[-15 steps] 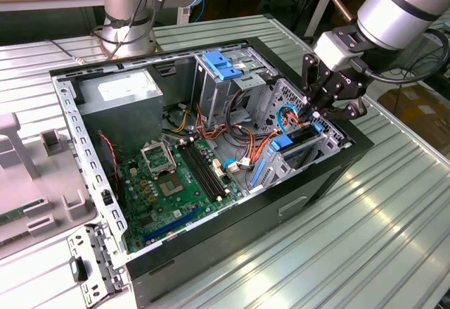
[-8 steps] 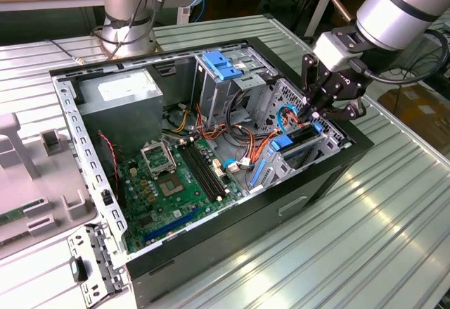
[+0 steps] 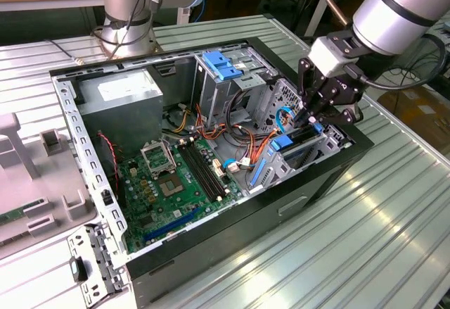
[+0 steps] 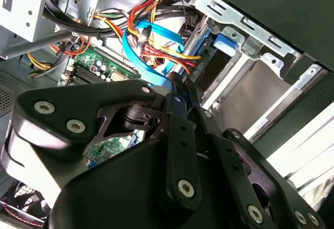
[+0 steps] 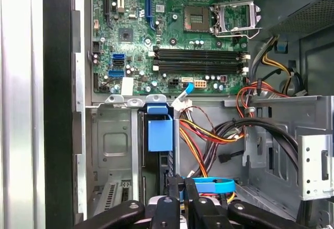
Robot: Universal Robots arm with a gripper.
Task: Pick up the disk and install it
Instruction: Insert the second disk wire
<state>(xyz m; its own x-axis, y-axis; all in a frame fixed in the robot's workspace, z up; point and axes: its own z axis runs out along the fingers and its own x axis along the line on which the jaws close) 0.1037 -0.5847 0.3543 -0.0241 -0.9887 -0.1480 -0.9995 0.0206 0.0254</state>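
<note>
Reaching down into the open computer case (image 3: 211, 253), the gripper (image 3: 314, 115) sat low at the end nearest the exterior view's right, hemmed in by the black case wall on one side and a tangle of orange, yellow and blue cables (image 3: 271, 136) on the other. Its fingers (image 5: 175, 187) stood close together, but whether they pinched anything I could not tell. The disk (image 3: 301, 143) stood on edge in the drive bay (image 5: 112, 151) just beneath them, its blue rail tab (image 5: 159, 134) upright. Across the case floor lay the green motherboard (image 3: 169, 189), with the grey power supply (image 3: 119, 105) boxed in the far corner.
</note>
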